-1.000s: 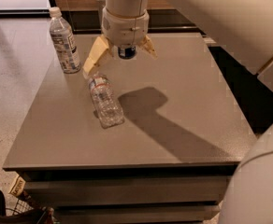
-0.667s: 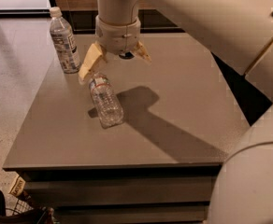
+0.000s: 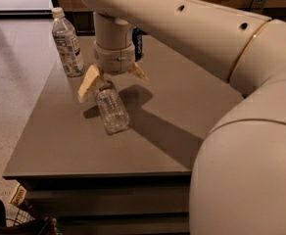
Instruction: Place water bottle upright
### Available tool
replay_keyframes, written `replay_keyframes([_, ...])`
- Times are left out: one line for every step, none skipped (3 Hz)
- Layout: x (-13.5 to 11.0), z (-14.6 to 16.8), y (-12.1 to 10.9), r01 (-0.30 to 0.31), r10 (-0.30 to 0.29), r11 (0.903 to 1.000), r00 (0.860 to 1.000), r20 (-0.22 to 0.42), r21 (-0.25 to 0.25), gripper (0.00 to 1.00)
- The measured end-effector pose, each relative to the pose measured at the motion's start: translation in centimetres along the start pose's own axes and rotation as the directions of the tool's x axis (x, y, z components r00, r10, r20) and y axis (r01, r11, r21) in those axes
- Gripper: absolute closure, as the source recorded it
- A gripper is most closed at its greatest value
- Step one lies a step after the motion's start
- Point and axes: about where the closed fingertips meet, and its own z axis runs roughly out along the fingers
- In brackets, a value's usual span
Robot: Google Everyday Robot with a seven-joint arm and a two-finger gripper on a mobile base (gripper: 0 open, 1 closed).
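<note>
The water bottle (image 3: 111, 108) is small, clear and ribbed. It lies on its side on the grey table (image 3: 182, 102), its cap end pointing away under the gripper. My gripper (image 3: 113, 80) hangs just above the bottle's cap end, its two tan fingers (image 3: 88, 84) spread wide to either side of the neck. The gripper is open and holds nothing.
A taller clear bottle (image 3: 67, 44) with a white text label stands upright at the table's back left. A blue soda can (image 3: 138, 43) stands behind the gripper, partly hidden. My large white arm fills the right of the view. A basket (image 3: 15, 219) sits on the floor at lower left.
The gripper has moved left and down, from beside the bottle to right over its cap end. The bottle has not moved.
</note>
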Motion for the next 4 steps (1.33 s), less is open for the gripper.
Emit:
replay_keyframes([-0.2, 0.8, 0.3, 0.000, 0.000, 0.9999, 1.000, 0.004, -0.012, 0.00])
replay_keyframes([-0.5, 1.8, 0.7, 0.022, -0.022, 0.9997, 1.000, 0.000, -0.007, 0.24])
replay_keyframes([-0.7, 1.9, 0.8, 0.022, -0.022, 0.9997, 1.000, 0.004, -0.009, 0.54])
replay_keyframes([-0.8, 2.1, 0.9, 0.023, -0.023, 0.9997, 1.000, 0.007, -0.011, 0.86])
